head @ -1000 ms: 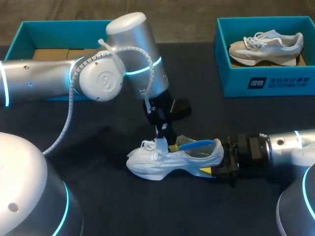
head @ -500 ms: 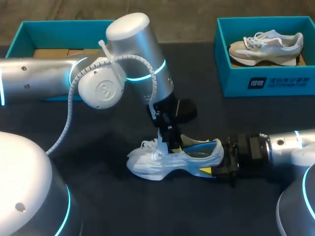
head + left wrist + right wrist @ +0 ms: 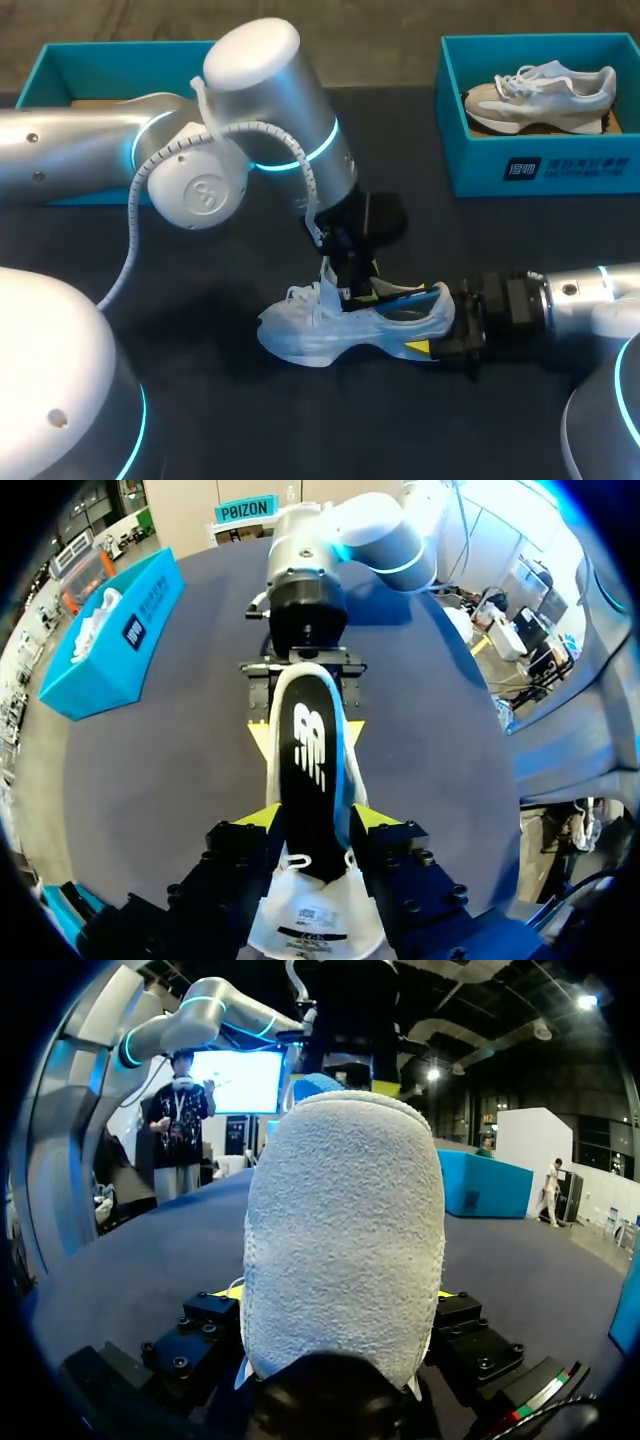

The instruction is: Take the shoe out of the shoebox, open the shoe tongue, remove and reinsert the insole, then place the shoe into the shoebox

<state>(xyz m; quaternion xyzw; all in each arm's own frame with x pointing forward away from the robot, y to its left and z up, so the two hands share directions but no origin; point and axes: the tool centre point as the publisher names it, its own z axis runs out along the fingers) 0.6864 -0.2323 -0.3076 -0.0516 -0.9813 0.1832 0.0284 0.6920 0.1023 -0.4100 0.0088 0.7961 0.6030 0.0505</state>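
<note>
Head view: white shoe (image 3: 310, 335) lies on its sole on the dark table (image 3: 230, 420), well apart from the open teal shoebox (image 3: 45, 75) at the far left, so the taking-out is done. A second shoebox (image 3: 560, 165) at the far right holds another shoe (image 3: 540, 95). The insole step appears to be in hand: the insole (image 3: 408, 296) shows a blue edge over the shoe's opening, only partly seated. Whether it is going out or in cannot be told. Seating it and the return to the box seem left to do.

Left wrist view: the left gripper (image 3: 318, 820) is clenched on the insole (image 3: 308, 770), one yellow tip pressed to each long edge. The tongue (image 3: 312, 920) lies under the fingers, and the insole runs ahead towards the heel.

Right wrist view: the right gripper (image 3: 338, 1295) grasps the shoe's heel (image 3: 345, 1230), which stands between its fingers, touched on both sides, pinning the shoe to the table.
</note>
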